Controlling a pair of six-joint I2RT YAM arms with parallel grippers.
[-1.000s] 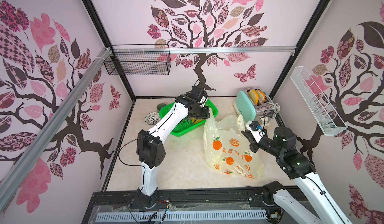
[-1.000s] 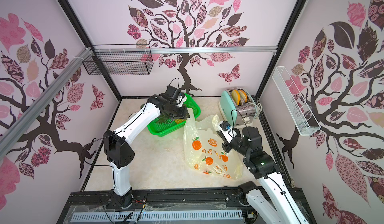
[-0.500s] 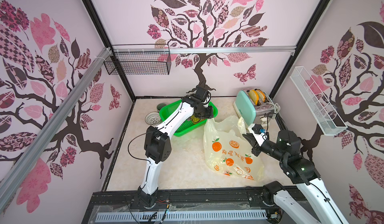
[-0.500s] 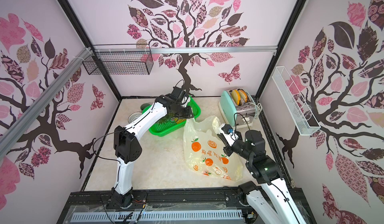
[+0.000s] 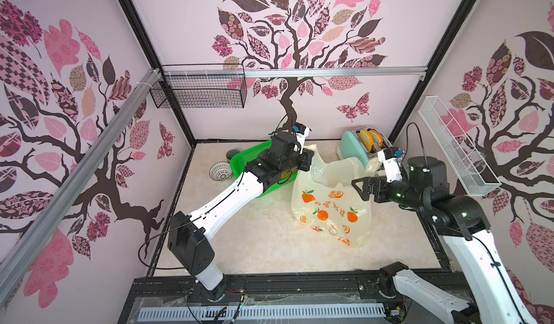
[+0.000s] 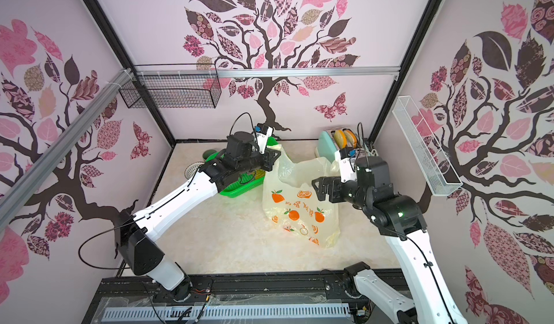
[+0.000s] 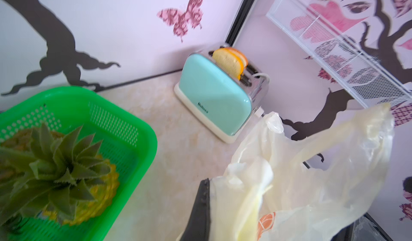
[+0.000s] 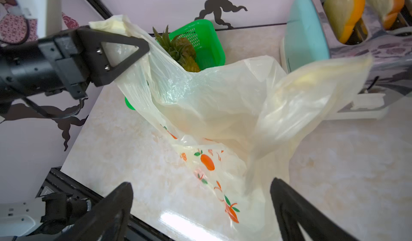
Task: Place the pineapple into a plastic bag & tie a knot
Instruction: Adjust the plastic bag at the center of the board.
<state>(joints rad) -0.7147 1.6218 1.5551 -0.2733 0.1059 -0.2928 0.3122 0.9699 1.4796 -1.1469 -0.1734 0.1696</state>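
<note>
The plastic bag [image 5: 329, 205] stands slumped on the table, pale yellow with orange fruit prints, in both top views [image 6: 299, 208]. My left gripper [image 5: 308, 160] is shut on the bag's handle beside the basket; the right wrist view shows that left gripper [image 8: 124, 48] pinching it. My right gripper [image 5: 361, 187] hangs open just right of the bag, nothing between its fingers [image 8: 200, 183]. The bag's other handle [image 8: 312, 90] is free and blurred. The pineapple [image 7: 66, 168] lies in the green basket [image 7: 133, 126], mostly hidden under my left arm in the top views.
A mint toaster [image 5: 353, 148] with bread slices stands at the back right, close behind the bag. A white strainer [image 5: 220, 171] and a green bowl [image 5: 233, 154] sit left of the basket. A white wire rack [image 5: 455, 148] juts from the right wall.
My right gripper has opened and let go of its bag handle, which now falls loose. My left gripper has shut on the other handle.
</note>
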